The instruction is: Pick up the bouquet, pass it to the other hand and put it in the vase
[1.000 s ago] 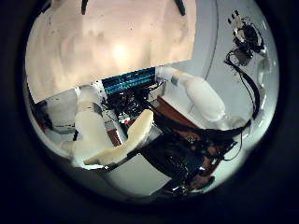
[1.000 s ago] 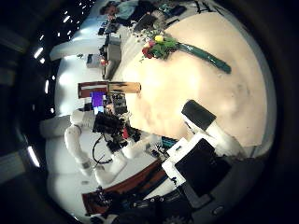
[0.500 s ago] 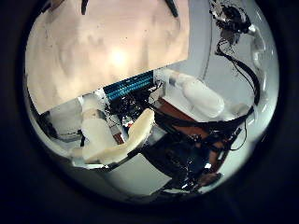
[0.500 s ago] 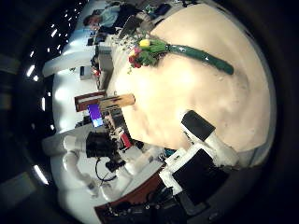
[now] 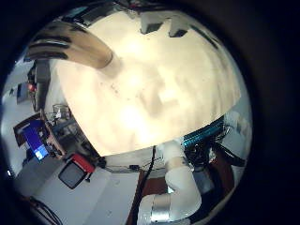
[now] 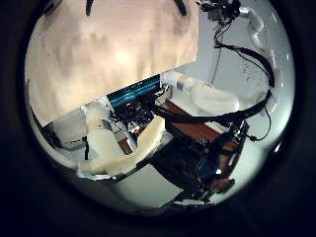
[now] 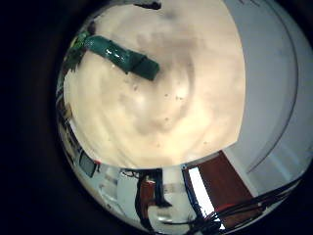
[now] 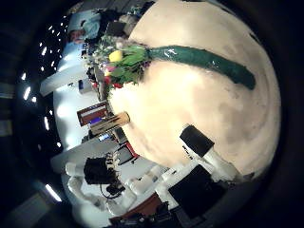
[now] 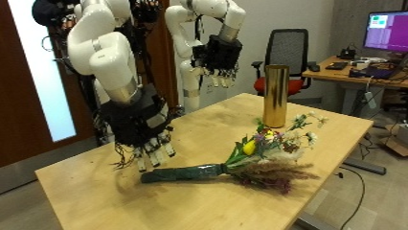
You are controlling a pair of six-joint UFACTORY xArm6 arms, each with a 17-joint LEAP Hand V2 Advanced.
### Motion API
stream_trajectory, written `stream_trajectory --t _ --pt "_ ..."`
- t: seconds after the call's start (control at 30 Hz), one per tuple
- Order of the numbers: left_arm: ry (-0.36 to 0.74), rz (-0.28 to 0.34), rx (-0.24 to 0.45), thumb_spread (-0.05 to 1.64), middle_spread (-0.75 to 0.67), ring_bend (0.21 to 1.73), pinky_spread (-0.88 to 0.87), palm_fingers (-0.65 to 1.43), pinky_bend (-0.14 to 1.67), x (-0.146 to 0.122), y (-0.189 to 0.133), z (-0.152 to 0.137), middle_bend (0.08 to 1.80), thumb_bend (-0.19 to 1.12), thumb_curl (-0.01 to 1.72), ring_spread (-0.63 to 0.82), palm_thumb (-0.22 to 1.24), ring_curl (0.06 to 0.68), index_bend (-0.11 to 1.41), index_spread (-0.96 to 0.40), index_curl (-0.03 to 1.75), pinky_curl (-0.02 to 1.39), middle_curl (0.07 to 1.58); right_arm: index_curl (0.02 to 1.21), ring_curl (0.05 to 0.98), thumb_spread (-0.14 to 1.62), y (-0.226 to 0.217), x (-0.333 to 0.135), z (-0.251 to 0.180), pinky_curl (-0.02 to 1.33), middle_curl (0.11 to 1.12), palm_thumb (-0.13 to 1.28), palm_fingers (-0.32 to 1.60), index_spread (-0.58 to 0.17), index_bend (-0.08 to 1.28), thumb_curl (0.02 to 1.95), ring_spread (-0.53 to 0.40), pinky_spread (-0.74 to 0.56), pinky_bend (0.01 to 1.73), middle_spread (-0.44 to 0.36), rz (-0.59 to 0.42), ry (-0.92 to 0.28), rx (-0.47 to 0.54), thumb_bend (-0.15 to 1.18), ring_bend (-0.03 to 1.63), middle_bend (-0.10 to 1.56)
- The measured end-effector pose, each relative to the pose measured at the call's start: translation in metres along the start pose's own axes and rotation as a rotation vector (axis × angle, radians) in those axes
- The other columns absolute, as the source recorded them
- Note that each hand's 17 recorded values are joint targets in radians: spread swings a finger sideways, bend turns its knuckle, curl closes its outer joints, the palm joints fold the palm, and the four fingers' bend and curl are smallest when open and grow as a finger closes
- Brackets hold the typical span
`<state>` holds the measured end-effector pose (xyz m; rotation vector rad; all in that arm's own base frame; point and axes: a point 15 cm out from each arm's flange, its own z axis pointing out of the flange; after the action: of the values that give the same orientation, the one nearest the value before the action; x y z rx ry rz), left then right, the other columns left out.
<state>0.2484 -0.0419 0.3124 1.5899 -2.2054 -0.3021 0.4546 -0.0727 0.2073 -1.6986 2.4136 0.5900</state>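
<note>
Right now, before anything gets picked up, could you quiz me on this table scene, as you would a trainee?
1. True or false: the bouquet is standing in the vase.
2. Which hand is closer to the bouquet's green stem end? A) the right hand B) the left hand
3. Fill in: the vase stands upright on the ____.

Key
1. False: it lies flat on the table, apart from the vase.
2. A: the right hand hangs just above the stem end, fingers relaxed and holding nothing; the left hand is higher up and farther back.
3. table
</note>
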Motion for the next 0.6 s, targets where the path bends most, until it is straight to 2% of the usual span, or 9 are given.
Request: stream_trajectory --t 0.13,0.27,0.5,0.6 --pt "0.003 0.01 -0.006 0.97 0.32 0.35 0.51 0.17 0.17 0.005 -0.007 0.002 0.2 -0.03 0.29 0.54 0.33 0.218 0.19 0.1 0.41 0.23 0.31 0.25 0.243 1.05 -0.009 0.007 0.021 0.3 0.34 0.75 0.09 -0.112 0.16 0.44 0.189 0.26 0.43 0.174 0.002 0.006 -0.022 -0.02 0.43 0.25" --pt "0.004 0.017 -0.002 0.97 0.3 0.35 0.51 0.18 0.17 0.007 -0.015 -0.001 0.2 -0.03 0.29 0.53 0.34 0.216 0.19 0.1 0.41 0.22 0.32 0.26 0.24 1.02 -0.009 0.007 0.032 0.29 0.34 0.84 0.12 -0.129 0.16 0.45 0.18 0.26 0.4 0.152 0.002 0.009 -0.045 -0.01 0.42 0.24" --pt "0.002 0.03 -0.002 0.97 0.31 0.35 0.51 0.18 0.17 0.013 -0.025 -0.004 0.19 -0.03 0.29 0.53 0.34 0.215 0.2 0.1 0.41 0.22 0.32 0.27 0.237 1.0 -0.014 0.004 0.05 0.28 0.35 0.86 0.18 -0.146 0.16 0.46 0.163 0.24 0.36 0.1 -0.011 0.019 -0.081 -0.02 0.42 0.27" --pt "-0.001 0.033 -0.005 0.98 0.33 0.35 0.51 0.18 0.17 0.012 -0.027 -0.004 0.19 -0.03 0.29 0.53 0.34 0.214 0.2 0.1 0.41 0.21 0.32 0.3 0.229 0.99 -0.015 0.007 0.05 0.27 0.35 0.87 0.24 -0.172 0.21 0.47 0.132 0.22 0.3 0.075 -0.014 0.037 -0.084 -0.02 0.4 0.27"
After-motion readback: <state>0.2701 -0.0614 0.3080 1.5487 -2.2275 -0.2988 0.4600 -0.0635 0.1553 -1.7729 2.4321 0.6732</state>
